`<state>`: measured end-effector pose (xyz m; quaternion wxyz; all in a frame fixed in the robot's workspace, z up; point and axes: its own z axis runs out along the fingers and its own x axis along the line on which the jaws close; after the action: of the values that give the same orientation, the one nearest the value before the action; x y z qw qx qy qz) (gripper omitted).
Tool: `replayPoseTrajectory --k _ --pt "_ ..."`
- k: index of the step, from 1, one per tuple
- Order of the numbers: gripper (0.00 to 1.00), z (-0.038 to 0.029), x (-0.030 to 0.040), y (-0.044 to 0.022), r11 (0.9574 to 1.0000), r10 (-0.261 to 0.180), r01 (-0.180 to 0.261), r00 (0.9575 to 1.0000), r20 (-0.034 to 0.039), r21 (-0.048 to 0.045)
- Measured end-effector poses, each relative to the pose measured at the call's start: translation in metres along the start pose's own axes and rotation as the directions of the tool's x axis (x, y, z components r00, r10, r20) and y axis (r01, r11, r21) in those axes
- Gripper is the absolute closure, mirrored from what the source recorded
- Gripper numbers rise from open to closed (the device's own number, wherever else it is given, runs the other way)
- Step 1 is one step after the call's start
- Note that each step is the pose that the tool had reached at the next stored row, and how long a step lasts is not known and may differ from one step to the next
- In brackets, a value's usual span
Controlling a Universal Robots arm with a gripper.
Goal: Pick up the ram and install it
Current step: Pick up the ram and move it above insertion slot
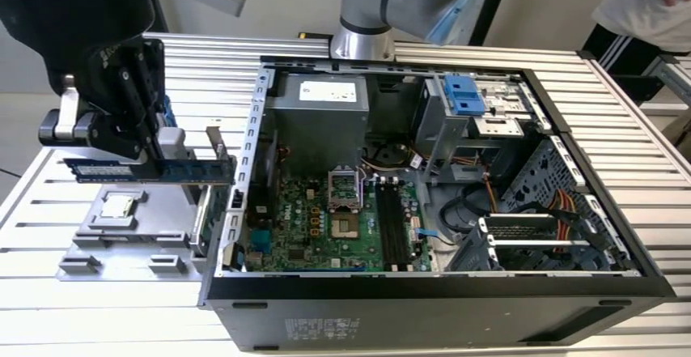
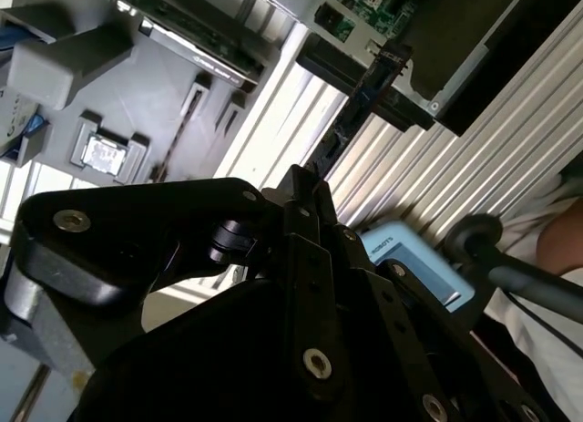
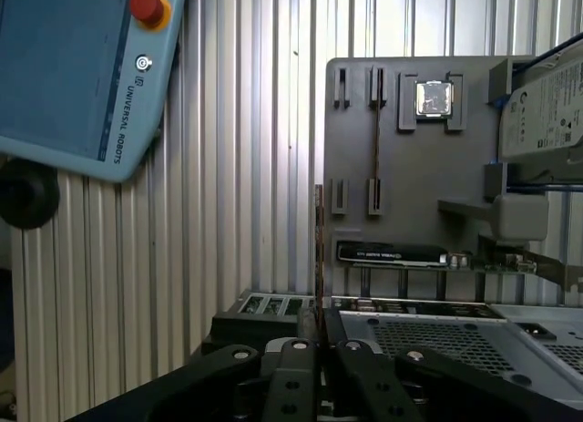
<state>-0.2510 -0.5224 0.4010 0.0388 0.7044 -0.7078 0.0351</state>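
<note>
A slatted metal tabletop carries an open computer case mid-frame. At the left of the exterior view, we see the tool clamped on the ram, held level above a grey fixture.

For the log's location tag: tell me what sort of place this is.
Likely a robotics lab or test cell for computer assembly: an open computer case sits on a slotted aluminium table, a robot arm stands beyond it, and the gripper holds the ram beside the case.
</note>
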Motion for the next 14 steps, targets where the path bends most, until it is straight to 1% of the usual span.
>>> replayPoseTrajectory --k 7,14 --pt "1.00 -0.0001 0.0000 -0.0069 1.0000 0.000 0.000 1.0000 -0.0001 -0.0001" --pt "1.00 -0.0001 0.0000 -0.0158 1.0000 0.000 0.000 1.0000 -0.0001 -0.0001"
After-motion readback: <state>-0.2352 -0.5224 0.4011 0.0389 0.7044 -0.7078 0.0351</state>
